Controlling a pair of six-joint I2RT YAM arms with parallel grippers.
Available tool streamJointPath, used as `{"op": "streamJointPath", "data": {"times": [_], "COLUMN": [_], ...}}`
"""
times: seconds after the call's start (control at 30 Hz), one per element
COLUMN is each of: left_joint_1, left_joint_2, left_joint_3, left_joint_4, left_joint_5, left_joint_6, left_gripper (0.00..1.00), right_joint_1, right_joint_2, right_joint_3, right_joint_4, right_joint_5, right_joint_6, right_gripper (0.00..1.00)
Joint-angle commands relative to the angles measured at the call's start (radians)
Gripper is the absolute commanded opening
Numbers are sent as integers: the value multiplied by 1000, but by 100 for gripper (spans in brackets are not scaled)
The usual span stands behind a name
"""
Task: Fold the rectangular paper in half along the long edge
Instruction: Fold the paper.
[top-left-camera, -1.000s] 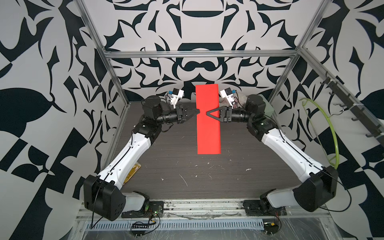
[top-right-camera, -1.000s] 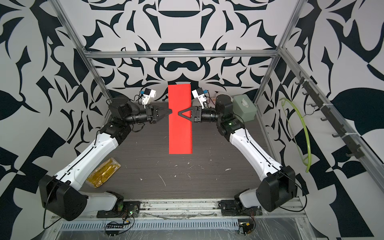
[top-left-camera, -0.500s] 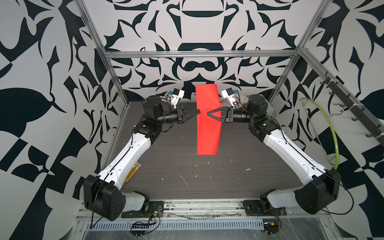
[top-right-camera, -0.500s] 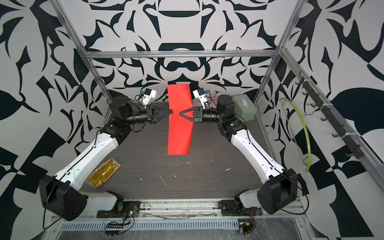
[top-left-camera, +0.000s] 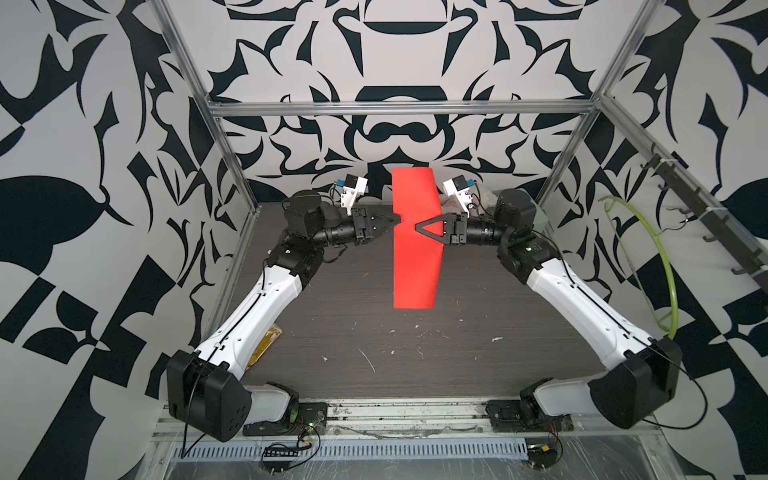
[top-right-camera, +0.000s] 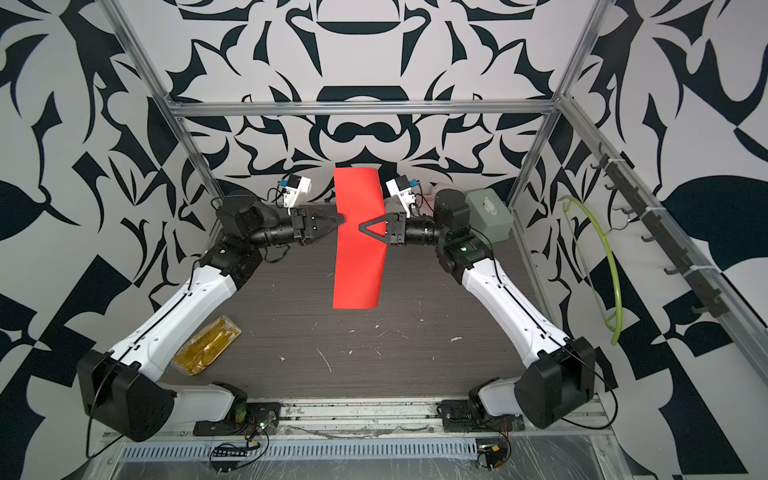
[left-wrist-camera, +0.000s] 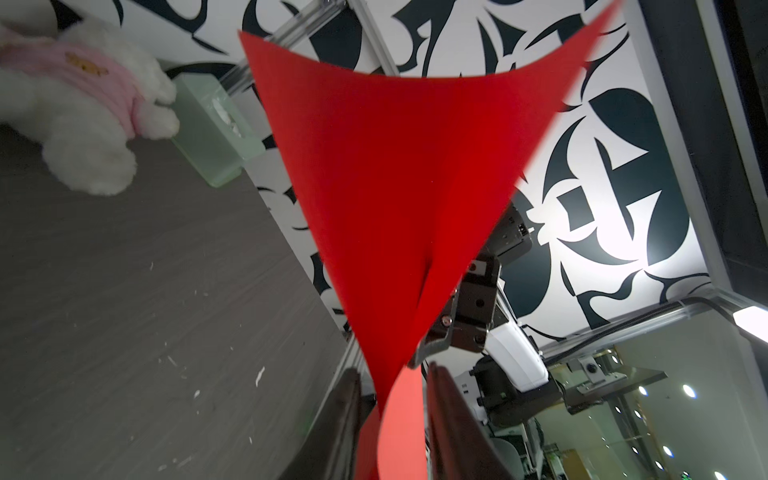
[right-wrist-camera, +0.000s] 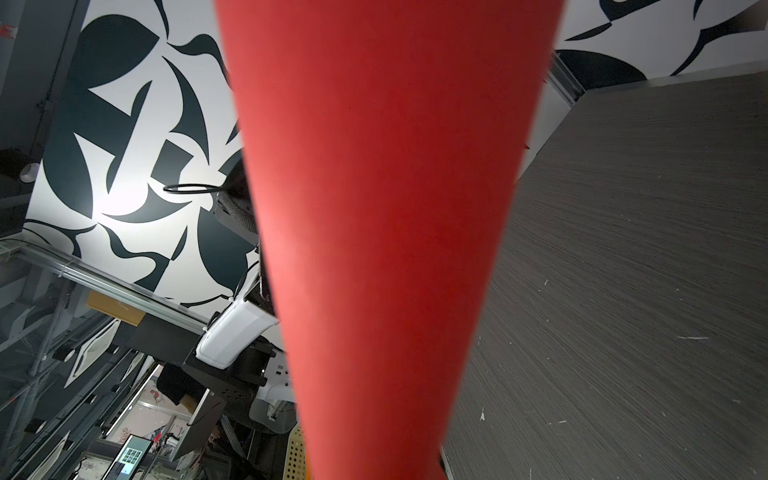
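The rectangular paper is a plain red sheet hanging upright in the air above the dark table, its long side vertical and its surface slightly curled. My right gripper reaches in from the right at mid-height and is shut on the sheet. My left gripper is at the sheet's left edge. In the left wrist view its fingers stand apart, and the paper passes loosely through the gap. In the right wrist view the paper hides the jaws.
A white plush bear in a pink top and a pale green box sit at the table's back right. A yellow packet lies by the left arm. A green hoop hangs on the right wall under a hook rail.
The left jaws, shut on the sheet's left edge before, have parted. The right jaws have closed fully. The sheet has twisted a little and its lower end has swung left.
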Motion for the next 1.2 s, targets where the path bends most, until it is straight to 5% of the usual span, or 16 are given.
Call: {"op": "streamJointPath", "data": {"times": [0.0,0.6,0.9,1.17], "left_joint_1": [2,3,1,2], "left_joint_2": [7,41,38,39], "left_joint_3": [17,-24,-29,-35], "left_joint_4": [74,157,155,163], "left_joint_5": [5,9,2,-4], "left_joint_6": [-24,-72,-69,-72], "left_gripper": [42,47,47,31], "right_joint_1": [-8,-11,-11,-11], "right_joint_2": [-2,74,67,85], "right_joint_3": [39,13,-2,-30], "right_joint_4": [93,465,500,605], "right_joint_5": [-14,-50,-50,-29], "right_joint_6": [35,339,368,435], "right_gripper": [0,0,0,0]}}
